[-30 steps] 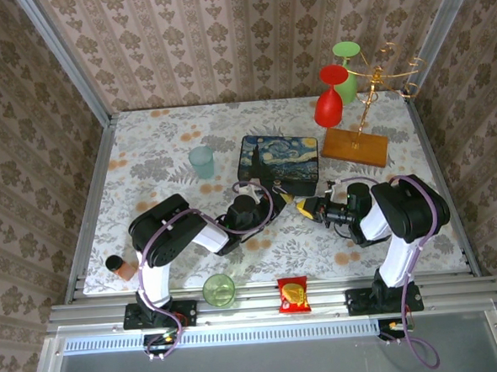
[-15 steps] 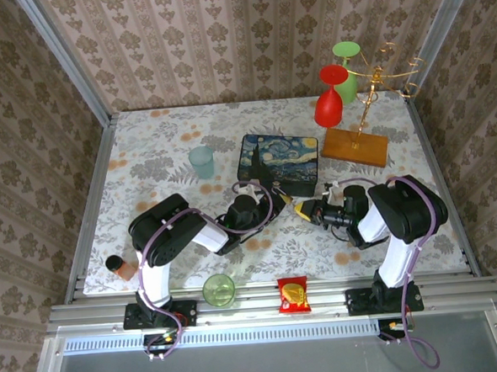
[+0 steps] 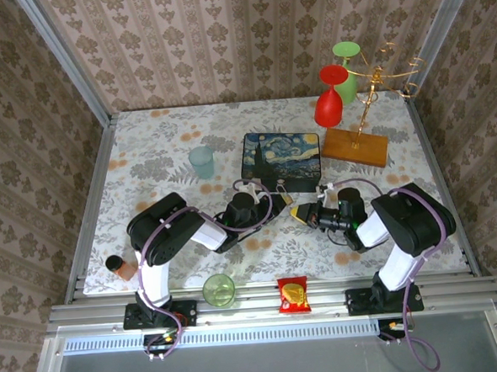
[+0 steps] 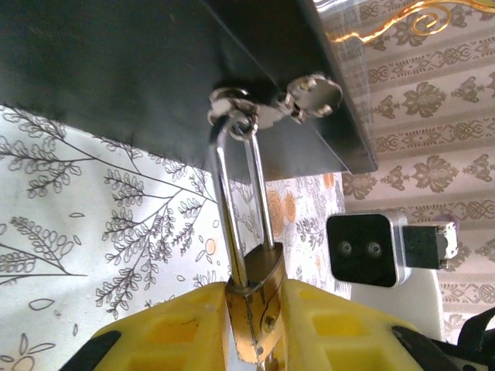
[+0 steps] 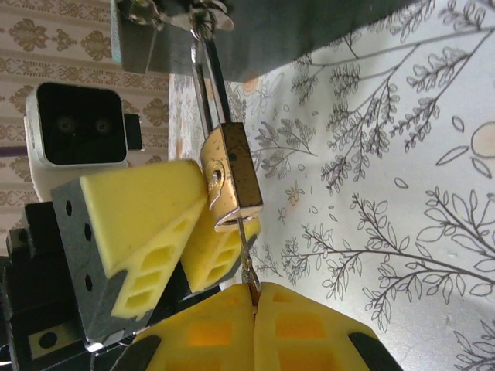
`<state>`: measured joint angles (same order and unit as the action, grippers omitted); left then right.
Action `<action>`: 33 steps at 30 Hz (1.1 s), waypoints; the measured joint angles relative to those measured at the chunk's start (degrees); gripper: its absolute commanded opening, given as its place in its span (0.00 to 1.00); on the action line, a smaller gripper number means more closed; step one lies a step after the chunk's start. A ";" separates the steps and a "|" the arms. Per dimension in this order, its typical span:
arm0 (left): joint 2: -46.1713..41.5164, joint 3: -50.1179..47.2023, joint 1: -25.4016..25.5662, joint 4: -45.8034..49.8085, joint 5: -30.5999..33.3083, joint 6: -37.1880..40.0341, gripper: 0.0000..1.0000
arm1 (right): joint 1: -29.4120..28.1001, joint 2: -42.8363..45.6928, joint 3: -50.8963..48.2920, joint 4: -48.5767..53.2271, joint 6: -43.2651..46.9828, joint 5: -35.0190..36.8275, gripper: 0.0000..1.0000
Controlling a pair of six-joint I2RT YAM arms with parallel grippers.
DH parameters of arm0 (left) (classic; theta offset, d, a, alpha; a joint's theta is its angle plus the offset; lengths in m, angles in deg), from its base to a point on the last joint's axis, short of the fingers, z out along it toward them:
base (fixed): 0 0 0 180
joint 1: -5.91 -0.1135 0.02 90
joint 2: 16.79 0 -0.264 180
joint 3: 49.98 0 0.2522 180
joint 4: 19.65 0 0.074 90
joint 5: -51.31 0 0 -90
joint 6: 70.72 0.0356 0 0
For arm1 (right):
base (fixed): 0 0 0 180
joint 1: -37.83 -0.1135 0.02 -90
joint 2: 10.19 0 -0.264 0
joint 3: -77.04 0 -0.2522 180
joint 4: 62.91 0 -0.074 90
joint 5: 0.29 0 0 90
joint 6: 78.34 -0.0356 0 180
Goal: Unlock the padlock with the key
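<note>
Checking in on the lock rig: where do we have the padlock?

> We've got the padlock (image 4: 255, 301) just off the near edge of the Starry Night box (image 3: 281, 160), roughly mid worktop (image 3: 162, 149), between our two arms. Its silvery shackle (image 4: 225, 201) is threaded through the little metal hasp (image 4: 267, 104) on the box's dark side, and both legs run down into the brass body.

And the jaws?

> Our left jaws are clamped on the brass body, a yellow pad (image 4: 178, 325) on each side. Our right jaws, in from the right, are pinched together on the key (image 5: 245, 255), whose thin shaft meets the bottom of the lock. We can't tell how deep it sits.
</note>
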<state>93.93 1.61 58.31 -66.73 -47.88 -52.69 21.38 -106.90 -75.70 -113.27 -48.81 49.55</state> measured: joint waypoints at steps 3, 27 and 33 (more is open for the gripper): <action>0.02 0.37 0.00 0.00 -0.76 0.28 0.29 | 0.22 1.42 0.07 1.64 0.74 0.81 0.00; 2.23 3.87 -1.07 2.08 -1.07 4.52 0.45 | 0.44 -2.67 0.83 0.44 0.07 0.96 0.00; 4.74 4.72 -1.07 0.81 -0.90 4.66 0.34 | 0.44 -2.78 0.83 0.04 0.04 0.79 0.00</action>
<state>98.67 6.33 57.24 -65.92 -48.78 -48.03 21.82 -109.68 -74.87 -113.22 -48.77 50.33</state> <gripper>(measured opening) 0.346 0.060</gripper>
